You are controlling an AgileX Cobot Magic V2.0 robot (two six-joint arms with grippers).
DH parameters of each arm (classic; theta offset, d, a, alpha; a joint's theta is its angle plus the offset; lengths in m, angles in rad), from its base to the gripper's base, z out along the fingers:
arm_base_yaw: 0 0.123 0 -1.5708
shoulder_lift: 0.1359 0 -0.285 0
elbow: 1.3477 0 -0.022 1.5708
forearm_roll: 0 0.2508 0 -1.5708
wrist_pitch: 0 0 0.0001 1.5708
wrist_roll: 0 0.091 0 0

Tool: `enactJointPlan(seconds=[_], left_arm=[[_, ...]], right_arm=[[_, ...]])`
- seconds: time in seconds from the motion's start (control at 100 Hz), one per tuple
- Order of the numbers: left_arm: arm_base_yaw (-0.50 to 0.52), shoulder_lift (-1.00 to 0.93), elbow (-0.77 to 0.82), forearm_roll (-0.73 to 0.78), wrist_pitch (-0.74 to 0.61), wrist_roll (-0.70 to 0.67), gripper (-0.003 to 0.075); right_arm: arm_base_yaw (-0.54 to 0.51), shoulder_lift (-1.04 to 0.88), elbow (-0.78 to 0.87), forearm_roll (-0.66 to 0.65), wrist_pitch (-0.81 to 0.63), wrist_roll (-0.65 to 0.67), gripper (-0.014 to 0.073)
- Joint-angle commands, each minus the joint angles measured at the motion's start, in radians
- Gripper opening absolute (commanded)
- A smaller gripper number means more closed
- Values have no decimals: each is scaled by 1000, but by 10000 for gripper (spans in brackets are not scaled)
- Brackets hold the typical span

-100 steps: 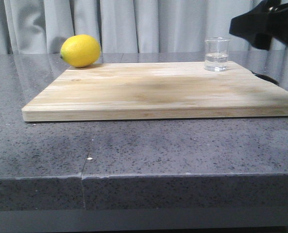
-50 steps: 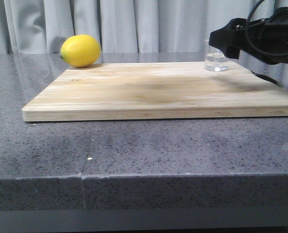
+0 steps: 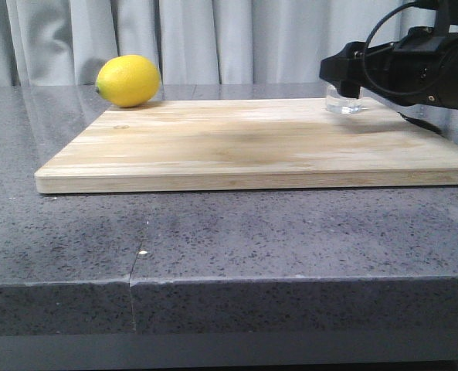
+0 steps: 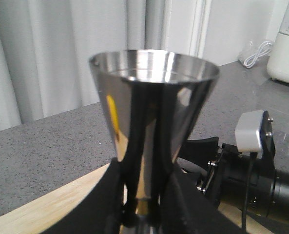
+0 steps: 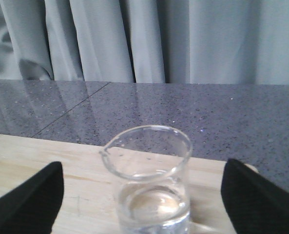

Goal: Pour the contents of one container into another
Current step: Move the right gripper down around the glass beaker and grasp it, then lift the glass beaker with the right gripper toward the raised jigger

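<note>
**Right gripper around beaker, left gripper holding jigger**

Grey curtains back the scene; speckled grey stone counter (image 3: 213,239) carries a wooden cutting board (image 3: 252,147). Lemon (image 3: 128,80) sits at the board's 10 o'clock corner, on the counter just off or touching the board edge, hard to call from the front view.

Beaker (image 3: 342,103) stands upright on the board at its 2 o'clock corner. Only its base shows in the front view; the right arm covers the rest. Right wrist view shows the beaker (image 5: 148,183) clearly: clear glass, flared rim with a pour lip, clear liquid in the lower part. Right gripper (image 5: 144,204) is spread wide, one dark fingertip (image 5: 29,197) on each side of the glass, both well apart from it, no contact. In the front view the right gripper (image 3: 343,73) is level with the beaker's upper half.

Left gripper isn't in the front view. Left wrist view: steel jigger (image 4: 151,122) stands upright between the dark fingers (image 4: 103,204), which are closed on its narrow waist. Top cone is open upward, rim level; contents can't be read from this angle. Behind it at 4 o'clock, the right arm's black body with a silver camera block (image 4: 254,131) over the board.
</note>
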Motion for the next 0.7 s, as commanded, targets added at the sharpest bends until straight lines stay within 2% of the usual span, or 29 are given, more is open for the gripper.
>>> enactJointPlan(seconds=[0.0,0.69], left_arm=[[-8,-52,-29,1,-83,-8,-13],[-9,-52,-29,1,-83,-8,-13]], right_arm=[[-17,-26,-47,13,-64,-13,594],[-21,7,-104,-17,-9,-13,592]])
